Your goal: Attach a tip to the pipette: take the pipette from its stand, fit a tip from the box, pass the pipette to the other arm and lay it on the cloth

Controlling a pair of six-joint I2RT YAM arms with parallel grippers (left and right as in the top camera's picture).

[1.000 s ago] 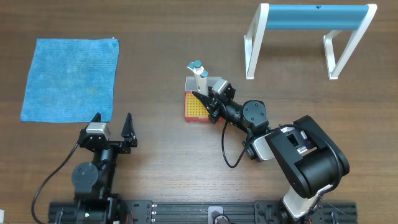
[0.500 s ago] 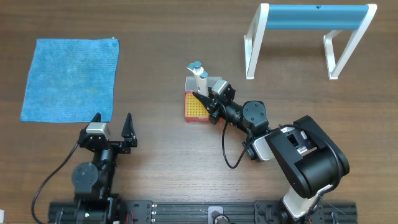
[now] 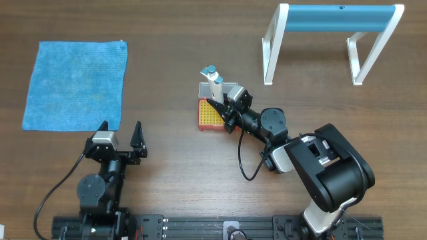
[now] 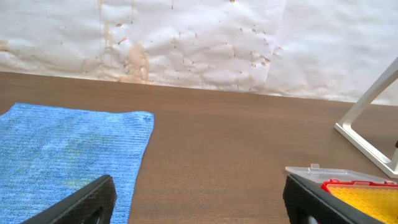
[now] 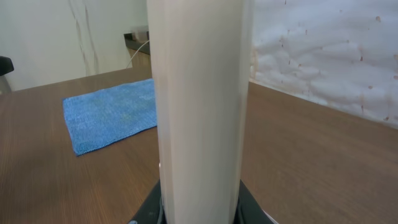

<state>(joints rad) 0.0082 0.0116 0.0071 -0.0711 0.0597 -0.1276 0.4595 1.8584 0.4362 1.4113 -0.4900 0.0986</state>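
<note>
Your left arm (image 3: 107, 170) is folded low by its base; left gripper (image 3: 121, 128) points up the table, fingers spread wide; your right arm (image 3: 293, 150) reaches toward the middle; right gripper (image 3: 221, 105) is clamped on the upright pipette (image 3: 215, 83).

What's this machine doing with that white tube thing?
The right arm has its jaws shut on the pipette, holding it upright at the yellow tip box in the middle of the table, well away from the blue-and-white stand. Whether a tip is on yet cannot be seen. The left arm rests with its jaws open beside the blue cloth, where the pipette is meant to end up.
</note>
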